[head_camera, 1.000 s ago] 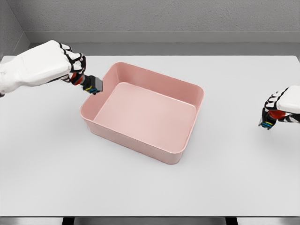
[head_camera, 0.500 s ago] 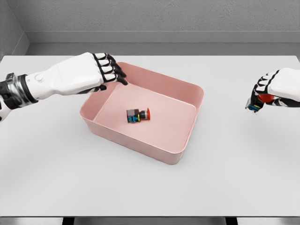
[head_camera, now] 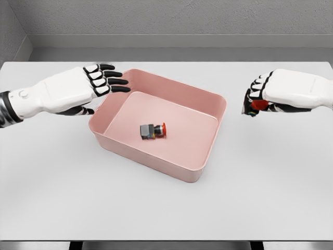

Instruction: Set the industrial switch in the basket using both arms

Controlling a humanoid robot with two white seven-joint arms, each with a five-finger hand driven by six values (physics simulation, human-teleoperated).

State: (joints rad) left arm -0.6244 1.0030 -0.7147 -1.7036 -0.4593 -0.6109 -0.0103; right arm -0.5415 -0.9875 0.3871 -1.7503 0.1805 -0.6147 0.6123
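Note:
A pink rectangular basket (head_camera: 206, 142) stands in the middle of the white table. One industrial switch (head_camera: 152, 130), dark grey with a red button, lies on its side on the basket floor. My left hand (head_camera: 101, 83) hovers over the basket's left rim, fingers spread and holding nothing. To the right of the basket, above the table, my right hand (head_camera: 256, 102) is curled around a second industrial switch (head_camera: 258, 104), of which mainly the red button shows between the fingers.
The white table (head_camera: 166, 203) stretches out on all sides of the basket. A grey wall runs behind its far edge.
My left hand carried a switch over the basket, let it go and pulled back to the left rim with fingers spread. My right hand has moved up and left toward the basket with its switch.

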